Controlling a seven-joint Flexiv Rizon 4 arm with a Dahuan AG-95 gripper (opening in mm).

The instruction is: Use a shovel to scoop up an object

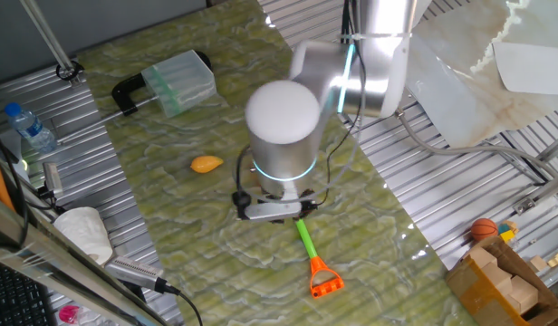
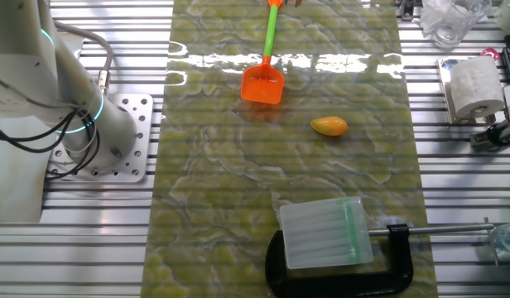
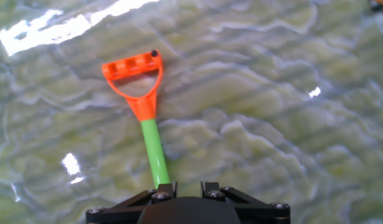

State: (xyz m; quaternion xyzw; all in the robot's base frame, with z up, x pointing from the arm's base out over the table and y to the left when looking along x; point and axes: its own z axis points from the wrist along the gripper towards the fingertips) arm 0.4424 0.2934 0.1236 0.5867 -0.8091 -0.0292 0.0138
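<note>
Hovering over the shovel (image 3: pixel 152 134) shaft, the gripper (image 3: pixel 182 190) sat well above the mat; finger state couldn't be told. Object (image 2: pixel 329 126) lay well apart from the blade, unscooped. Scooping all remained.

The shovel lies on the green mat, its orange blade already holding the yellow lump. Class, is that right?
Not quite. The shovel does lie on the green mat, but its orange blade is empty. The other fixed view shows the yellow lump resting on the mat beside the blade, apart from it.
</note>
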